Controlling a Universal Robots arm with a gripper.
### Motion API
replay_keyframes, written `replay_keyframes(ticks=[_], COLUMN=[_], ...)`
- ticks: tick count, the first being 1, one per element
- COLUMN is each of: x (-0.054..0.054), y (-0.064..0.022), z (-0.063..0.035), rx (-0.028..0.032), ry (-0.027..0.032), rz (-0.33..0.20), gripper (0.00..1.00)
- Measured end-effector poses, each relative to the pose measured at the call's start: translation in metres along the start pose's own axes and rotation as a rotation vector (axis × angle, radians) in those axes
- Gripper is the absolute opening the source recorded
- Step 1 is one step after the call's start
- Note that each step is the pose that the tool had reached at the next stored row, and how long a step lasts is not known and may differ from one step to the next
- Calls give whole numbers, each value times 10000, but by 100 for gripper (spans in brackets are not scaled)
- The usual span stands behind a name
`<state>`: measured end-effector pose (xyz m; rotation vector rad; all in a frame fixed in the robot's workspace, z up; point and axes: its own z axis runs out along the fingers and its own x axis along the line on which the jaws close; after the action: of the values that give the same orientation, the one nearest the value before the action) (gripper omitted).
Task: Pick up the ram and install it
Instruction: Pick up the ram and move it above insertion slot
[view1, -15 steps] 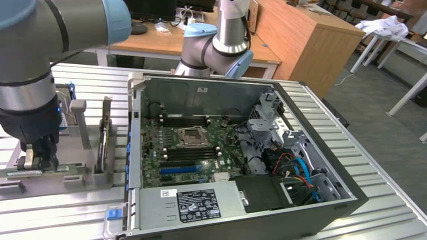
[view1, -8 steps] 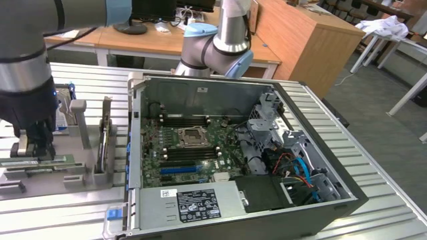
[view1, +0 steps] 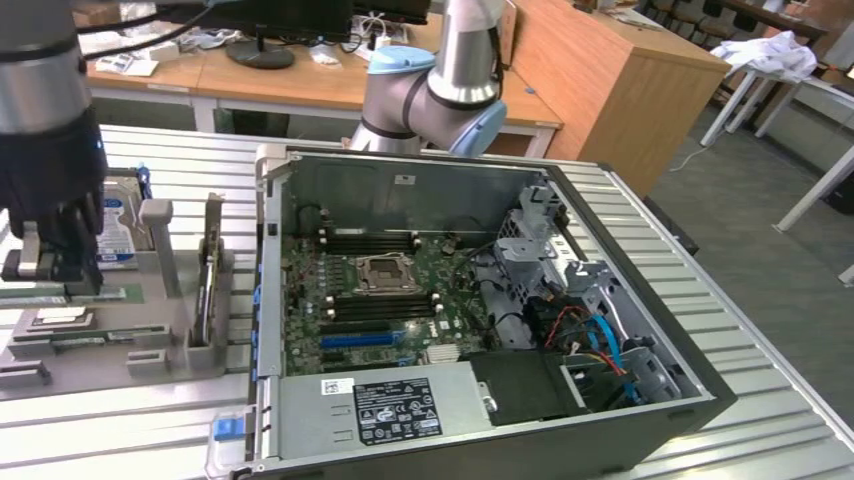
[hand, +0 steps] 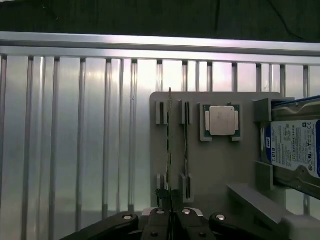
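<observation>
While the jaws stand narrow, pinched on the thin edge of the ram (hand: 170, 150), the gripper (hand: 170, 221) hangs over the grey holder plate (hand: 215, 170) at the exterior view's left, on the ribbed metal table (hand: 75, 140); from the wrist the ram is seen edge-on, a thin dark line; its long axis lies level, running straight away from the jaws, parallel to the table's ribs and in line with a row of slotted posts (hand: 161, 112); its far end reaches just past the plate's edge; whether its lower edge sits in the posts or hangs clear of them I cannot tell. On the side of the ram away from the processor chip (hand: 221, 121) there is a narrow strip of plate, then bare table out to the wrist picture's edge; on the other side a second row of posts stands just beside it, then the chip in its square recess, then the blue-labelled hard drive (hand: 295, 150) upright in a bracket at the plate's edge. In the exterior view tall grey uprights (view1: 158, 240) on the plate stand between the gripper and the open computer case (view1: 641, 400), whose side wall is just beside the plate; inside, dark memory slots (view1: 380, 240) run across the view on either side of the processor socket (view1: 387, 270), hemmed by the case's far wall, the drive cage and cables (view1: 587, 330) at the exterior view's right, and the power supply (view1: 387, 400) on the near side.
</observation>
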<state>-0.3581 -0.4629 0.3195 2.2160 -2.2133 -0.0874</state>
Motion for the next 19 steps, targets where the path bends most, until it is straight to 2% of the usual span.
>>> replay_keyframes(ticks=[15, 17, 19], x=[-23, -24, -24], y=[11, 12, 12], z=[-672, -727, -732], rx=[0, 0, 1], ry=[0, 0, 0], rz=[0, 0, 0], gripper=[12, 12, 12])
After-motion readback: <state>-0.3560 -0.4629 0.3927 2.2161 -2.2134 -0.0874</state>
